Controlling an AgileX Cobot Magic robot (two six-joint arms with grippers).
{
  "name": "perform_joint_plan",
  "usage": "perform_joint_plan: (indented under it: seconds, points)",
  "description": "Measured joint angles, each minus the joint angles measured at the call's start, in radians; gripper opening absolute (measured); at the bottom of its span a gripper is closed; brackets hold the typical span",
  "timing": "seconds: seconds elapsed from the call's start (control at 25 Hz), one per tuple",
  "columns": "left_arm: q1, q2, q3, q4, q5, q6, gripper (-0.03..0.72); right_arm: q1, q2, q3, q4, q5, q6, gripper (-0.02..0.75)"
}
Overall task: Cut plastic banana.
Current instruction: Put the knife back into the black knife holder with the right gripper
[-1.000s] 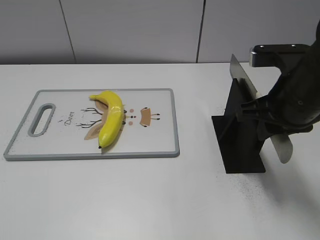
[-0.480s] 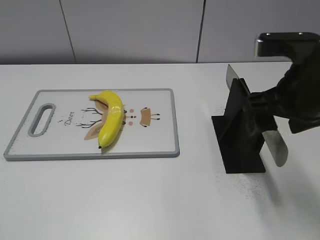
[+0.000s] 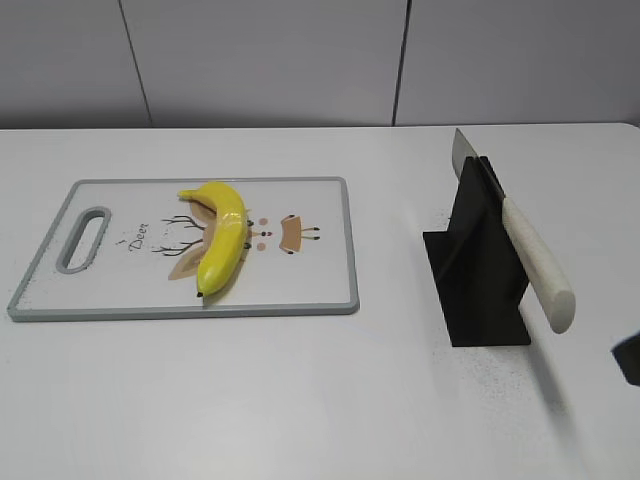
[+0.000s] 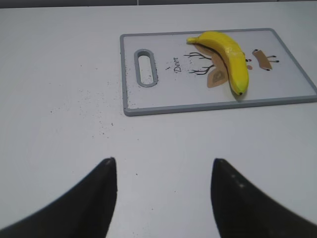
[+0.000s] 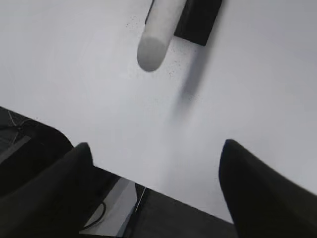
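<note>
**Operator:** Left of centre in the exterior frame, I count one plastic banana [image 3: 222, 235] lying on one cutting board [image 3: 300, 285]. It sits over the deer drawing, stem end toward the top of the frame, tip toward the board's near edge.

**Colleague:** And the cutting tool?

**Operator:** One knife [image 3: 520, 240], right of centre in that frame. It rests in one black stand [image 3: 478, 280], blade up and toward the back, pale handle sticking out toward the lower right. The stand sits on the white table [image 3: 300, 400], well apart from the board.

**Colleague:** How many claws do you see?

**Operator:** Two, one per wrist camera. The left gripper [image 4: 162, 198] fills the bottom of its frame, fingers spread wide, only bare table between them. It holds nothing and touches nothing. The banana and board sit in the upper right of that frame, well away from it.

**Colleague:** The right one?

**Operator:** The right gripper [image 5: 156, 191] is also spread wide, its two dark fingers at the lower left and lower right of its frame. Nothing is between them. The knife handle's rounded end shows at the top centre of that frame, clear of both fingers, with the stand's corner just beside it. I see the table's edge at the bottom, under the fingers.

**Colleague:** Any arm in the exterior frame?

**Operator:** Only a dark sliver at the right edge; I cannot tell what part it is.
</note>
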Motion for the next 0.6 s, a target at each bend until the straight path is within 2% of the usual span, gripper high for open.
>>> perform_joint_plan:
  seconds: [0.24, 0.6]
  points:
    - [0.0, 0.0, 0.0, 0.0, 0.0, 0.0, 0.589, 0.0, -0.375, 0.115, 0.0, 0.016, -0.062, 0.582]
    - [0.0, 0.0, 0.0, 0.0, 0.0, 0.0, 0.589, 0.0, -0.801, 0.179, -0.006, 0.117, -0.089, 0.578]
